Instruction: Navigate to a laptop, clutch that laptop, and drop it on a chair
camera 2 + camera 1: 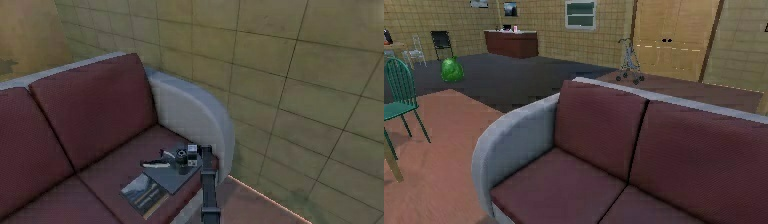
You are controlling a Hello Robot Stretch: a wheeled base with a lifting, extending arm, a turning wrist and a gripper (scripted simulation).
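The flat dark slab, probably the laptop, lies on the maroon sofa seat cushion, at 7 o'clock from the gripper. Whether the jaws grip it cannot be told. So thin a slab may slip on the soft cushion, and the green slatted chair stands well apart.

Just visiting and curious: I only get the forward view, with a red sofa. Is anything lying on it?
Observer: Yes, a flat dark slab lies on the seat near the grey armrest.
Operator: Where is the arm?
Observer: The arm reaches over that seat, its jaws near the slab.
Operator: Do they hold it?
Observer: Cannot tell; the slab rests on the seat beneath them.
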